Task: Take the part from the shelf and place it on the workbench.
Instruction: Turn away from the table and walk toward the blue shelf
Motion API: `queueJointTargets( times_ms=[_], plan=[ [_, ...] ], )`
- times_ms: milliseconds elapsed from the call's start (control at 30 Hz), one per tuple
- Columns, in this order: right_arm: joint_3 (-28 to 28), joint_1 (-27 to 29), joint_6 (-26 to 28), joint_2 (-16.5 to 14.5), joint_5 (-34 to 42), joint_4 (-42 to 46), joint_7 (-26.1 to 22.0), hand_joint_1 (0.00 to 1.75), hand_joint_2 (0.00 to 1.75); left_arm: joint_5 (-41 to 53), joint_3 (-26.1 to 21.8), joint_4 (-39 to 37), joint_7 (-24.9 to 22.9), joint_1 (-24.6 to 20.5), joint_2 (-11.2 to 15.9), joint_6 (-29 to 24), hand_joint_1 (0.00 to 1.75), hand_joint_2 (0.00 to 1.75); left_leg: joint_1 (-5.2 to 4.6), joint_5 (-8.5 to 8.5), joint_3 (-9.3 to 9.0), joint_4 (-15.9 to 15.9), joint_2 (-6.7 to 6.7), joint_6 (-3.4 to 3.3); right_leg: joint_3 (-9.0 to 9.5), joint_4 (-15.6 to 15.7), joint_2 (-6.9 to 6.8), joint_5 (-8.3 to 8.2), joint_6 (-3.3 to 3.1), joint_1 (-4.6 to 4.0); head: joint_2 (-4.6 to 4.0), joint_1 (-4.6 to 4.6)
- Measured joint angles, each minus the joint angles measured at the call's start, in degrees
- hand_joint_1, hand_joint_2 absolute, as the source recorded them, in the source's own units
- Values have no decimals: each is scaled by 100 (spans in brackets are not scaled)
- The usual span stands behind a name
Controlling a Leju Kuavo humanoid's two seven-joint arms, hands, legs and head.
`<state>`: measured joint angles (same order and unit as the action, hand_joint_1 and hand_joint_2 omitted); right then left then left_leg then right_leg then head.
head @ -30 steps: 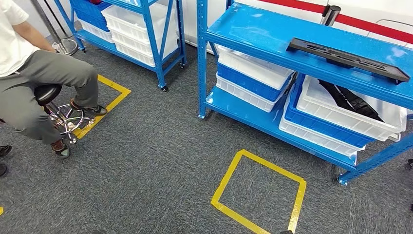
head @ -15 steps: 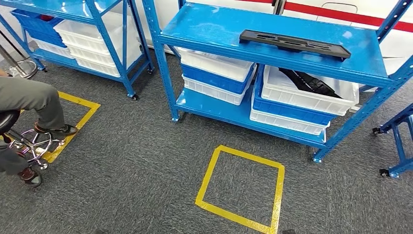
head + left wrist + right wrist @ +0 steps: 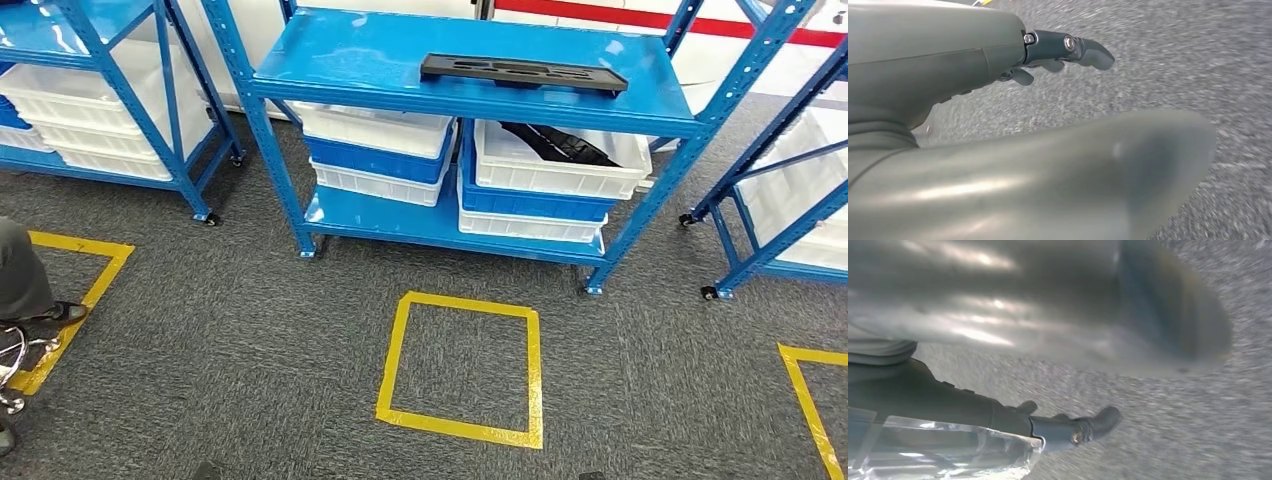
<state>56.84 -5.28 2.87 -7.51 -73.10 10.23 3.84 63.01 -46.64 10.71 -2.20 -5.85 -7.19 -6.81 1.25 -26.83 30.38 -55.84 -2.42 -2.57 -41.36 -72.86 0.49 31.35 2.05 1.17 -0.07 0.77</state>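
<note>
Camera swung right since a second ago: whole view shifted, blue shelf (image 3: pixel 470 95) now near centre, seated person (image 3: pixel 22 280) pushed to the left edge with just a grey trouser leg and shoe showing. Nothing in the scene itself seen moving.

Long black part (image 3: pixel 523 73) lying flat on the shelf's top level, right of middle, untouched. Below it on the lower level: stacked white and blue bins (image 3: pixel 375 155) on the left, white bin (image 3: pixel 558 165) on a blue one on the right, holding another dark piece (image 3: pixel 558 145). Second blue shelf (image 3: pixel 95 90) far left with white bins, third shelf (image 3: pixel 790 170) at the right edge, on casters.

Yellow tape square (image 3: pixel 462 368) on the grey carpet, just in front of the centre shelf. More yellow tape at left beside the person's foot and at the near right corner.

Left hand (image 3: pixel 1063 52) hanging over the carpet, fingers apart and slightly bent, holding nothing. Right hand (image 3: pixel 1068 427) likewise over the carpet, fingers loosely extended, nothing gripped; clear plastic film (image 3: pixel 948 450) near the wrist, blurred, attachment cannot be told.
</note>
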Motion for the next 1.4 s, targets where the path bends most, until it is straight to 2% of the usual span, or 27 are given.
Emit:
queueJointTargets(
  times_ms=[33,67,100,133,167,200,233,300,333,467,567,700,767,800,833,900,933,967,1000,1033,1067,1100,1133,1233,1300,1333,1400],
  plan=[
    [5,8,0,7,-2,1,1,0,0,0,0,0,15,-8,-12,1,0,0,3,-7,-8,-1,-70,13,151,255,-35,-113,65,21,0,5],
    [7,13,5,15,-16,2,-1,0,0,0,0,1,35,-19,-24,1,0,0,2,-18,-21,-6,-129,35,397,680,-104,-263,127,43,0,6],
    [7,7,18,19,-43,3,-3,0,0,0,0,2,57,-29,-32,-6,0,0,-8,-34,-26,-13,-174,69,644,1087,-182,-387,159,54,0,12],
    [4,3,39,20,-78,4,-6,0,0,0,0,3,85,-46,-39,-28,0,0,-25,-54,-36,-21,-207,110,824,1406,-238,-480,153,59,0,8],
    [-1,6,66,14,-130,4,-9,0,0,-1,0,7,116,-71,-42,-60,0,0,-43,-88,-39,-37,-228,137,928,1581,-275,-526,128,78,0,-1],
    [-10,11,90,9,-187,3,-8,0,0,-4,1,11,148,-95,-48,-100,0,0,-55,-102,-36,-46,-238,122,953,1622,-277,-537,91,84,0,-15],
    [-25,22,106,5,-241,3,-3,0,0,-10,1,16,182,-121,-56,-141,0,0,-58,-106,-39,-53,-238,73,949,1633,-263,-549,68,89,0,-36],
    [-57,30,116,5,-302,2,5,0,0,-48,1,25,241,-156,-79,-201,0,0,-44,-85,-35,-53,-225,-43,954,1634,-259,-553,60,70,0,-57],
    [-70,30,117,5,-307,2,7,0,0,-77,0,29,274,-171,-89,-217,0,0,-35,-77,-37,-48,-219,-62,952,1633,-257,-552,57,51,0,-66],
    [-99,32,97,-2,-295,1,7,0,0,-134,0,33,352,-210,-125,-237,0,0,-6,-53,-34,-41,-216,-24,946,1632,-257,-556,23,36,0,-82],
    [-104,35,75,-10,-298,0,7,0,0,-147,0,35,348,-219,-149,-265,0,0,-9,-58,-27,-52,-215,-24,946,1631,-258,-557,24,41,0,-84],
    [-108,30,61,-23,-303,0,13,0,0,-179,-1,36,304,-228,-168,-311,0,0,-38,-77,-6,-51,-211,-19,958,1659,-280,-571,49,48,0,-85],
    [-109,24,54,-18,-302,1,31,0,0,-181,-3,40,290,-239,-204,-345,0,0,-5,-25,-63,63,-195,-6,925,1612,-254,-547,69,36,0,-82],
    [-109,24,54,-14,-302,1,41,0,0,-181,-4,44,294,-252,-223,-369,0,0,16,9,-94,117,-184,1,854,1466,-215,-475,65,31,0,-73],
    [-110,29,54,-9,-299,2,48,0,0,-183,-5,46,298,-266,-246,-398,0,0,38,35,-123,154,-173,12,714,1182,-168,-344,50,34,0,-54],
    [-110,48,54,-1,-295,1,58,0,0,-187,-6,48,301,-293,-277,-467,0,0,32,27,-124,153,-147,20,342,426,-108,-35,34,47,0,-22],
    [-110,60,54,5,-292,2,62,0,0,-190,-7,48,297,-298,-293,-489,0,0,32,17,-132,151,-132,30,197,152,-98,45,56,54,0,-12],
    [-110,68,54,13,-292,2,66,0,0,-193,-7,48,292,-300,-306,-502,0,0,36,5,-146,149,-119,46,157,93,-93,25,101,61,0,-7],
    [-109,74,54,19,-292,2,67,0,0,-195,-8,48,286,-301,-316,-504,0,0,47,-15,-171,146,-109,71,245,288,-94,-98,166,73,0,1],
    [-109,74,54,26,-292,2,68,0,0,-196,-9,48,283,-302,-326,-503,0,0,60,-41,-204,140,-102,105,430,673,-106,-280,235,92,0,4],
    [-109,72,52,28,-292,1,68,0,0,-197,-10,48,281,-302,-331,-500,0,0,61,-75,-237,133,-100,151,630,1068,-133,-429,275,101,0,13],
    [-110,70,50,24,-292,0,68,0,0,-197,-11,48,281,-307,-335,-498,0,0,54,-114,-260,119,-100,201,797,1397,-146,-532,275,100,0,20],
    [-110,69,46,19,-292,-2,67,0,0,-197,-11,48,280,-313,-334,-500,0,0,38,-143,-273,106,-101,241,888,1564,-157,-565,227,92,0,21],
    [-110,81,40,11,-291,-4,68,0,0,-200,-11,48,273,-327,-339,-510,0,0,46,-198,-288,86,-102,300,927,1595,-109,-506,18,68,0,-7],
    [-110,78,40,10,-295,-4,68,0,0,-211,-10,49,270,-338,-345,-505,0,0,86,-341,-201,-132,-4,318,958,1591,-61,-469,-78,61,0,-28],
    [-110,67,40,10,-297,-4,68,0,0,-218,-9,50,270,-344,-348,-506,0,0,93,-472,-58,-406,67,320,982,1593,-39,-452,-122,52,0,-42],
    [-111,49,40,9,-301,-4,68,0,0,-222,-8,50,269,-339,-347,-520,0,0,70,-749,428,-1217,170,291,1023,1593,4,-411,-189,6,0,-61]
  ],
)
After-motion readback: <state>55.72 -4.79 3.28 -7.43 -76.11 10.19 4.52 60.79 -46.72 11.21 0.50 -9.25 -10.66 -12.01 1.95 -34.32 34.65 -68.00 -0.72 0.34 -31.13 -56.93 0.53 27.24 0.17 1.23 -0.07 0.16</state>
